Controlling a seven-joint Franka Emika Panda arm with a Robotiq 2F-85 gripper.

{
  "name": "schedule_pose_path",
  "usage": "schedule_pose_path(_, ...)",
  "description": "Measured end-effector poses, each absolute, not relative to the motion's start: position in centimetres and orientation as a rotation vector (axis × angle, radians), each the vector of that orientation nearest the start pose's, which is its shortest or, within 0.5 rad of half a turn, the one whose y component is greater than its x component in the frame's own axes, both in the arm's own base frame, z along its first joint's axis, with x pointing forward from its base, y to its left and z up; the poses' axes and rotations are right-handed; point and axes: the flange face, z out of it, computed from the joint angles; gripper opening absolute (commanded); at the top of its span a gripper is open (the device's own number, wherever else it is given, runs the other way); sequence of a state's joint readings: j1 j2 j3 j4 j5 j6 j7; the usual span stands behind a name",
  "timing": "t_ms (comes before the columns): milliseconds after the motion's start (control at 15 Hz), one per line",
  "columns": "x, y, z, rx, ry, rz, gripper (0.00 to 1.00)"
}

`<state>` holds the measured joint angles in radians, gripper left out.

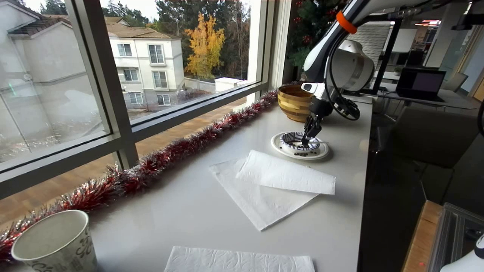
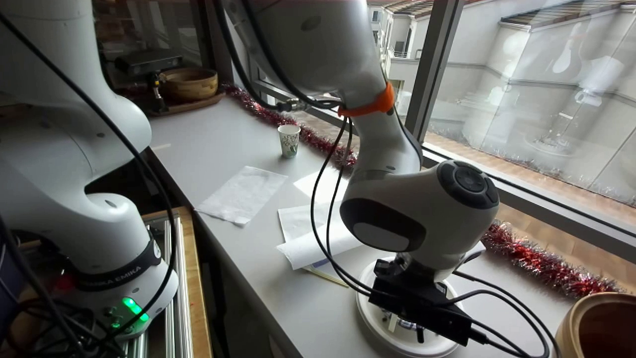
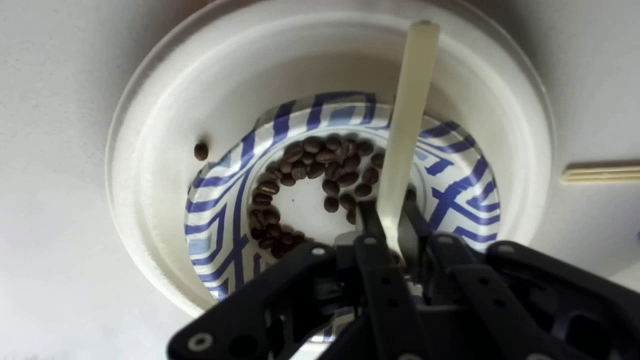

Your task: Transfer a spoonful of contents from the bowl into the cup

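The bowl [image 3: 216,235] is paper with a blue-and-white pattern and stands on a white plate [image 3: 142,165]. Dark brown beans [image 3: 330,160] lie inside it, mostly along the edge of its floor. My gripper [image 3: 391,215] is low inside the bowl, its fingers shut on the pale cream spoon [image 3: 407,115]. The spoon's handle points away over the bowl's rim in the wrist view; the scoop is hidden behind the fingers, so I cannot tell what it carries. Well away along the counter stands the cup [image 1: 56,241], white with a printed pattern, upright, also in an exterior view [image 2: 289,141].
A wooden bowl [image 1: 295,107] stands close behind the plate. Paper towels [image 1: 287,175] lie between plate and cup, another sheet [image 1: 242,260] nearer the cup. Red tinsel [image 1: 177,151] runs along the window. Thin wooden sticks [image 3: 605,174] lie beside the plate. A stray bean [image 3: 201,151] sits on it.
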<state>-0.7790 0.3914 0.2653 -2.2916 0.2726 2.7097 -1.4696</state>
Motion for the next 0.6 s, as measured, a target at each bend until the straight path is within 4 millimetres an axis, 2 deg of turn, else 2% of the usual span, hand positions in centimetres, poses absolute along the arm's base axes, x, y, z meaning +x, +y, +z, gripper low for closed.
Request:
schedule_pose_path(400, 45.3, -27.5, 20.2, -2.836, -1.022, -0.326, 0.04)
schedule_pose_path(600, 45.1, -27.3, 21.3, -2.793, -1.074, -0.363, 0.04)
